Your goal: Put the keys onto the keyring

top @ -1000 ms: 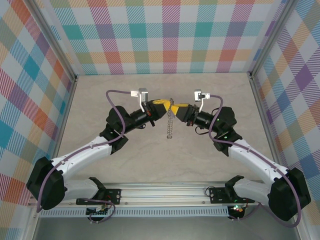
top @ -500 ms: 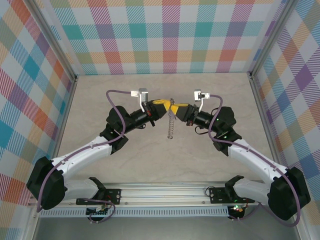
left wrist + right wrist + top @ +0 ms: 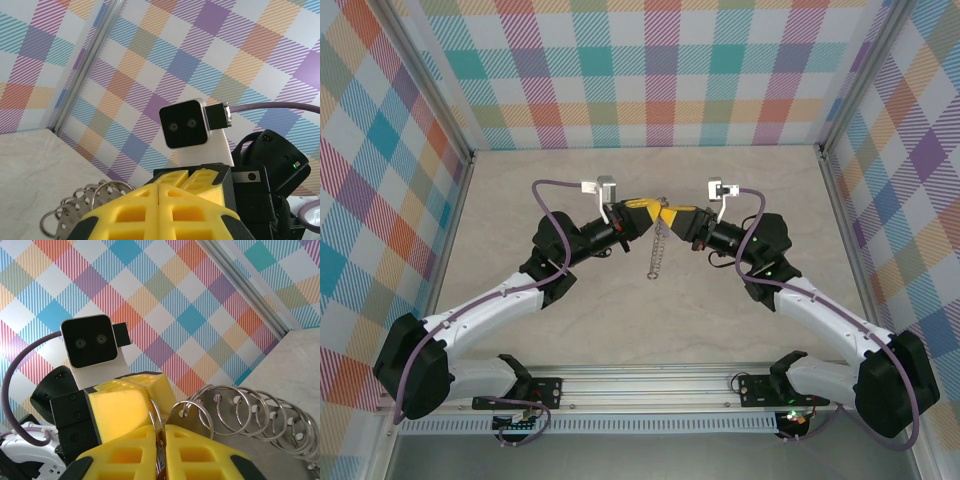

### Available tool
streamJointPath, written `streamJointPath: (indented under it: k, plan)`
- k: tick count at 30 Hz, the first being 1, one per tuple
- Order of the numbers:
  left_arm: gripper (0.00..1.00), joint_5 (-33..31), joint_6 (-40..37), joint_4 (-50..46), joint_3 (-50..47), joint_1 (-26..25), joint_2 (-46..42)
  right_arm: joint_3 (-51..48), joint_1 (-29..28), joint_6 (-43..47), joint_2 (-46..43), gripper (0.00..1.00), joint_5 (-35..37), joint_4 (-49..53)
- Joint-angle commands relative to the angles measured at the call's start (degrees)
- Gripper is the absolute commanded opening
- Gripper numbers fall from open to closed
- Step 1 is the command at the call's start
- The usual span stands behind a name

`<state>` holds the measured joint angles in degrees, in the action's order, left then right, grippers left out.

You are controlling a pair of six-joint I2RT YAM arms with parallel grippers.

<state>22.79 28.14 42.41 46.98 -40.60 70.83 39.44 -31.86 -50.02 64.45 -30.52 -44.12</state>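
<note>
Top external: keyring [image 3: 658, 250] is seen hung over the middle of the tabletop [image 3: 650, 330], its top pinched in the closed right tool [image 3: 669, 213]. Left tool [image 3: 650, 207] is closed too, over the same spot; its grip cannot be told.

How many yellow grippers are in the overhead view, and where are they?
2. The left gripper reaches in from the left and the right gripper from the right; their tips meet over the middle of the table, with the keyring hanging below. None looks hidden.
</note>
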Motion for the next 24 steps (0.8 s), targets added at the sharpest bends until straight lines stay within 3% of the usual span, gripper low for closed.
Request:
streamJointPath:
  k: [1, 6, 9, 11, 16, 21, 24]
  plan:
    - [0.00, 0.60, 0.71, 5.22, -0.24, -0.50, -0.77, 1.45, -0.28, -0.08, -0.02, 0.11, 0.87, -1.98]
    - [0.00, 0.59, 0.96, 5.49, -0.76, -0.52, -0.71, 1.54, -0.27, -0.05, -0.28, 0.12, 1.47, -1.31]
    - [0.00, 0.59, 1.04, 5.33, -1.08, -0.47, -0.84, 1.84, -0.22, 0.09, -0.33, 0.00, 1.79, -0.32]
    - [0.00, 0.53, 1.04, 4.91, -1.19, -0.47, -1.02, 2.05, -0.22, 0.35, -0.54, 0.00, 2.10, 1.13]
    - [0.00, -2.40, -1.89, -2.41, -0.69, -0.46, -3.87, 3.19, -0.22, 2.92, -2.35, 0.00, 2.64, 9.64]
    - [0.29, -3.56, -6.11, -13.99, 1.50, 0.84, -8.42, 5.33, 0.20, 7.95, -4.33, 0.00, 0.60, 20.46]
    - [0.42, -2.43, -8.52, -20.58, 3.69, 2.06, -10.66, 6.67, 0.87, 11.20, -5.12, 0.00, -1.53, 26.78]
